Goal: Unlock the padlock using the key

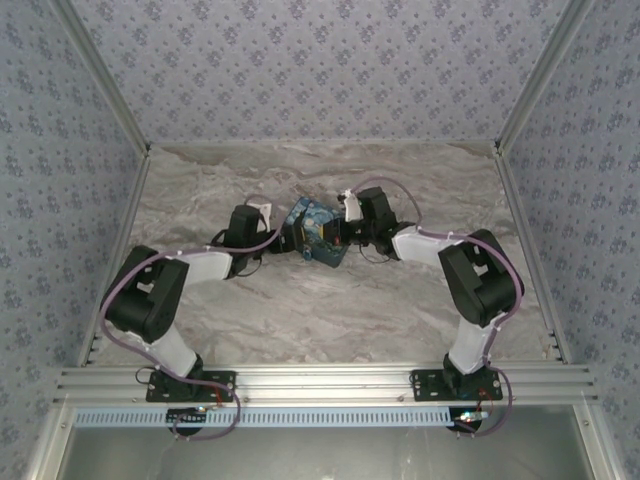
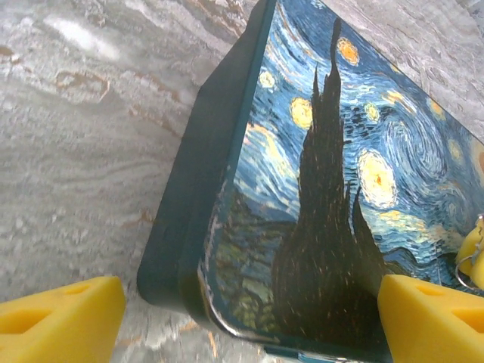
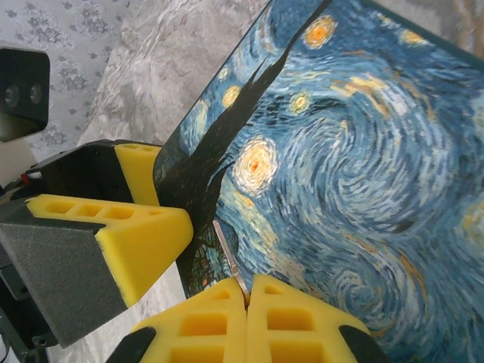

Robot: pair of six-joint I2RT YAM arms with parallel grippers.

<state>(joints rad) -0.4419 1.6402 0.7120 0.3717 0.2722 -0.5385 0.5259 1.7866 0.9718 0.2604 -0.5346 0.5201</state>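
Pinching a thin grey metal key [image 3: 229,259] between its closed yellow foam fingers, the right gripper [image 3: 246,293] has the first step done. The key is in hand, its blade sticking out past the fingertips and lying close against the painted lid of the blue-and-yellow swirl-painted rectangular tin box [image 3: 355,166]. The left gripper [image 2: 246,321] stands with its fingers wide apart, straddling one corner of that box on the marbled grey table [image 2: 76,151]. A gap shows between one finger and the tin's dark side, so I judge it is not clamping. Most of the work looks to be left: bringing the key to the padlock, seating it in the keyhole, turning it and freeing the shackle. Whether the lock is fastened I cannot tell.
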